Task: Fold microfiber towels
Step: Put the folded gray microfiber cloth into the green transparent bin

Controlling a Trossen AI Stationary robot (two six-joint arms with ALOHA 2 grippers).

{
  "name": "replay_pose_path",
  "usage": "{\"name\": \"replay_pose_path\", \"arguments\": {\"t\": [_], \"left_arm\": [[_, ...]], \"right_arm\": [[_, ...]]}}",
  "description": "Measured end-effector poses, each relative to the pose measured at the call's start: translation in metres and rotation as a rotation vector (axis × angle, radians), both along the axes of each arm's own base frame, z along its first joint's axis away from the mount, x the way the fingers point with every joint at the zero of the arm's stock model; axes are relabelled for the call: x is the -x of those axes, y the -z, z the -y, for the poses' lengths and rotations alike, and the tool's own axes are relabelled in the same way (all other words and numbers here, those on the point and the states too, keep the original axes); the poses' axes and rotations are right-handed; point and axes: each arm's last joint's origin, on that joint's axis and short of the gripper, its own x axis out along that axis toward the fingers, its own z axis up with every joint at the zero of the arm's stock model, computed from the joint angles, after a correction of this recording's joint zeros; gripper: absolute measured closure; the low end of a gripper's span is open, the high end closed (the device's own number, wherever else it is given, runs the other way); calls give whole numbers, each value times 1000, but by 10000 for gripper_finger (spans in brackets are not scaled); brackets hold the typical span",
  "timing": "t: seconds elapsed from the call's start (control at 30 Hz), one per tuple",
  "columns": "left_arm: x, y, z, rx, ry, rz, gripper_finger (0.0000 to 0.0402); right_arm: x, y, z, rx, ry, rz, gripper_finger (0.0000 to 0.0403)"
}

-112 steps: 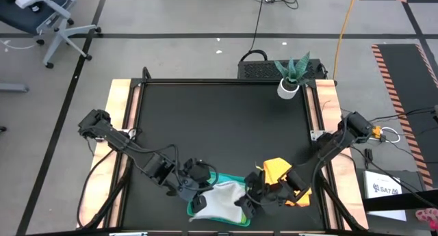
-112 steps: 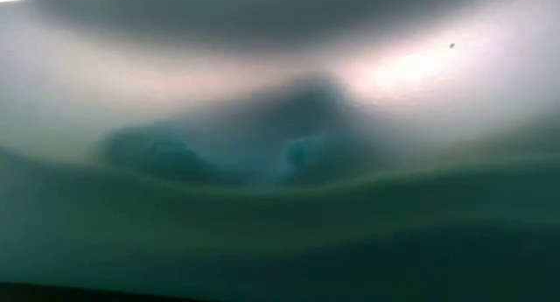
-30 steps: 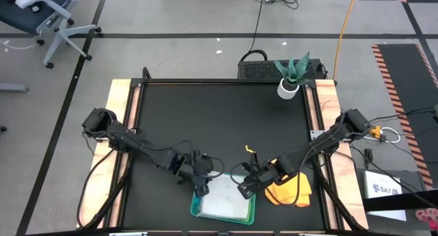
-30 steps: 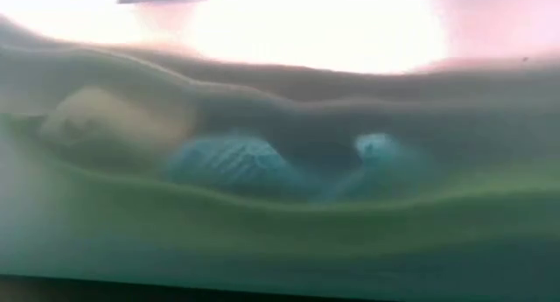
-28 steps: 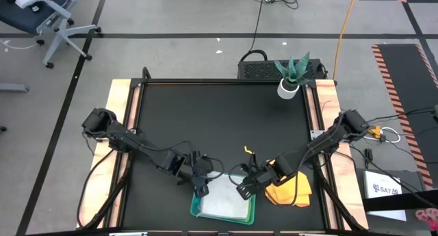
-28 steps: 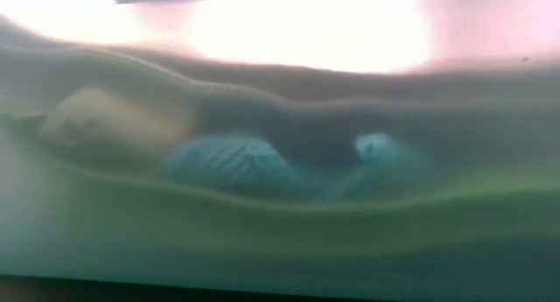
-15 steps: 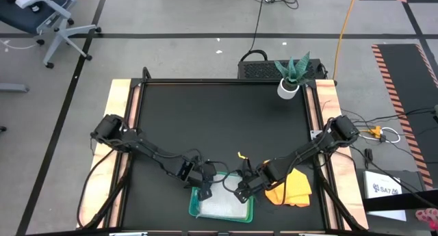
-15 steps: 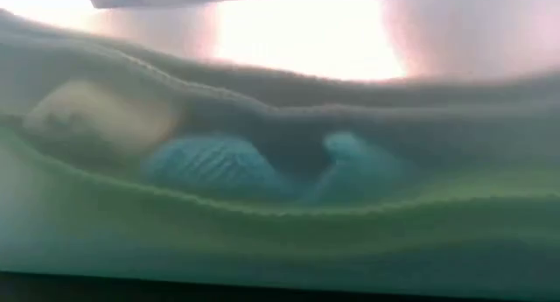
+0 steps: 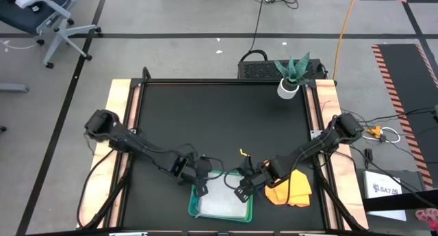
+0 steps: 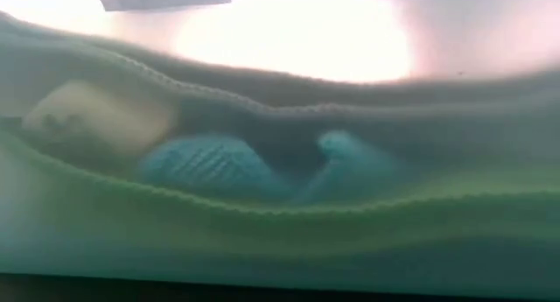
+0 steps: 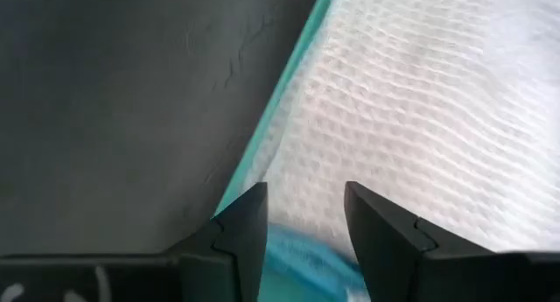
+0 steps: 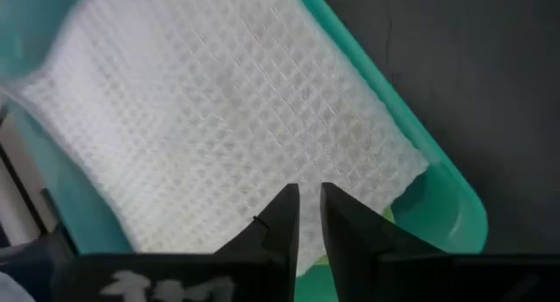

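A pale grey-white towel (image 9: 222, 203) lies folded on top in the teal tray (image 9: 194, 210) at the table's near edge. A strip of turquoise towel (image 11: 302, 258) shows under its edge. My left gripper (image 9: 200, 189) hovers open over the tray's far left corner, its fingers (image 11: 249, 216) astride the white towel's edge. My right gripper (image 9: 241, 190) is at the far right corner, its fingers (image 12: 287, 206) closed to a thin slit over the white towel (image 12: 219, 118). A yellow-orange towel (image 9: 291, 188) lies crumpled on the table right of the tray. The low view shows blurred lime green cloth (image 10: 280, 241) and turquoise cloth (image 10: 210, 166). My left gripper points steeply down at the white towel's edge (image 11: 306, 175) by the tray rim; I cannot tell whether its fingertips touch the cloth. My right gripper points steeply down at the white towel near its corner (image 12: 350, 162); I cannot tell whether its tips touch it.
A potted plant (image 9: 290, 77) stands at the table's far right corner. The black mat (image 9: 219, 120) beyond the tray is bare. Both arms reach in low from the table's sides and meet over the tray.
My right gripper has sunk a little toward the tray's far right corner. My left arm has sunk toward the tray. The white towel now lies flat in the tray.
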Motion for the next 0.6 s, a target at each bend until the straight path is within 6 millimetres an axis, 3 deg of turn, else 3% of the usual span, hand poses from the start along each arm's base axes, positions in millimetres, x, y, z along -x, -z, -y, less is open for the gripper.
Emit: {"name": "replay_pose_path", "arguments": {"t": [0.2, 0.6], "left_arm": [[16, -23, 3, -21, 5, 38, 248], [10, -4, -2, -133, -63, -12, 248]], "right_arm": [[1, -10, 6, 40, 15, 49, 363], [-8, -3, 33, 123, -10, -5, 363]]}}
